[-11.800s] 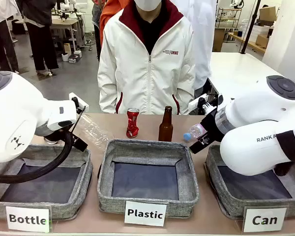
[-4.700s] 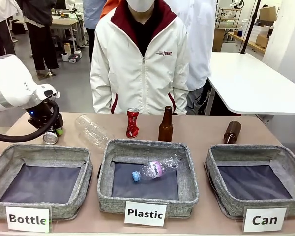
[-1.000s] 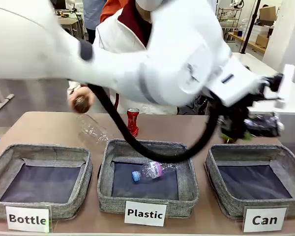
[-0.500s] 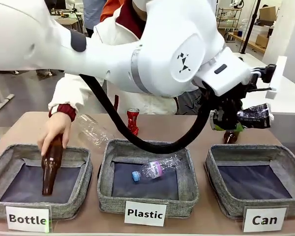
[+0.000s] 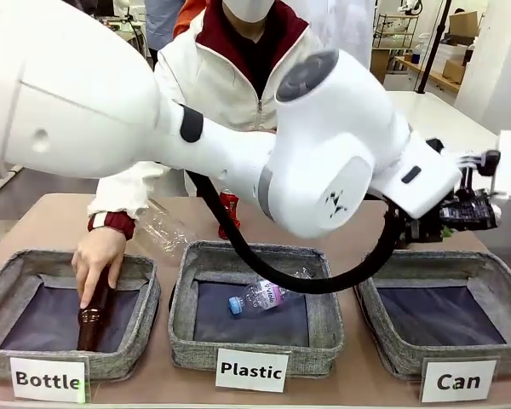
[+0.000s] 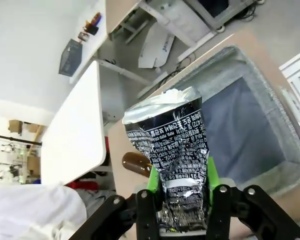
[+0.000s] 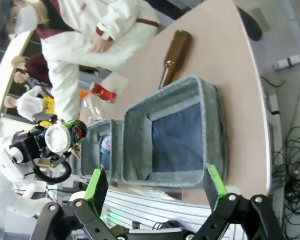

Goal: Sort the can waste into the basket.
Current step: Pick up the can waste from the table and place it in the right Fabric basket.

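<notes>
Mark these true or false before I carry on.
1. The left end effector grips the black can. True.
2. A can already lies in the Can basket. False: its lining is bare.
3. The red can is in the Plastic basket. False: it stands on the table behind it.
4. The person's hand rests on a brown bottle in the Bottle basket. True.
5. The right end effector holds a bottle. False: it is open and holds nothing.

White glossy left arm (image 5: 85,102), grey joint cap (image 5: 307,72), black logo (image 5: 334,203), thick black cable (image 5: 324,285). Right gripper (image 7: 155,185) black, green pads (image 7: 96,186). Person: white zip jacket (image 5: 230,81) w/ maroon collar, cuffs.
</notes>
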`<state>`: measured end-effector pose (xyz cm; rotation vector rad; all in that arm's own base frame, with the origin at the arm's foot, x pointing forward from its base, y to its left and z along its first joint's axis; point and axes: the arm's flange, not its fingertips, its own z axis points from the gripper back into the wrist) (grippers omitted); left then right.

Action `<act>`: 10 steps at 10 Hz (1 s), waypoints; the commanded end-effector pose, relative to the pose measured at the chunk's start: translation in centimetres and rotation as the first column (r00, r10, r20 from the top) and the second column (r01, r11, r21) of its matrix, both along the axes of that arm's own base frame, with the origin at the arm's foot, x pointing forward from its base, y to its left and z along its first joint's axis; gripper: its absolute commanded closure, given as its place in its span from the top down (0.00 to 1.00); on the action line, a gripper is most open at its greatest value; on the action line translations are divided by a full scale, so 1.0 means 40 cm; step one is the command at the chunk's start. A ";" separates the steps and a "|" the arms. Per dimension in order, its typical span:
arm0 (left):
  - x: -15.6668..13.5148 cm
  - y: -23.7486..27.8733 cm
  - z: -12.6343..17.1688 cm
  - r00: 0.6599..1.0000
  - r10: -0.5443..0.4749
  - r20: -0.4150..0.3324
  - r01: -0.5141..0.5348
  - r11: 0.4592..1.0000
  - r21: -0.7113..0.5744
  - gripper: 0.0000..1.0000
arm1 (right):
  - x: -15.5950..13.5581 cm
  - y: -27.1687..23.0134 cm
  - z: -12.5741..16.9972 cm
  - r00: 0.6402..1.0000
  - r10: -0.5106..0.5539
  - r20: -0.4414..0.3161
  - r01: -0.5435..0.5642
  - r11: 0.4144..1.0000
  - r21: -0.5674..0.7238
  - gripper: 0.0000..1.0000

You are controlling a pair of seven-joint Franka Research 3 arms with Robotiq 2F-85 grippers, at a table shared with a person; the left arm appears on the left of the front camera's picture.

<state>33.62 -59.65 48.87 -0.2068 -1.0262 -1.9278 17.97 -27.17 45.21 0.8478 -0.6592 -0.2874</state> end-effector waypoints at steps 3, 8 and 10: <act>0.019 -0.059 0.002 0.997 0.006 -0.079 -0.004 0.999 0.036 0.51 | 0.000 0.000 0.000 1.000 0.000 0.000 0.000 1.000 0.000 1.00; 0.016 -0.069 -0.002 0.995 -0.029 -0.100 0.031 0.999 0.013 1.00 | 0.000 0.000 0.000 1.000 0.000 0.000 0.000 1.000 0.000 1.00; 0.031 -0.051 0.006 0.993 -0.008 -0.116 0.009 1.000 0.010 1.00 | 0.000 0.000 0.000 1.000 0.000 0.000 0.000 1.000 0.000 1.00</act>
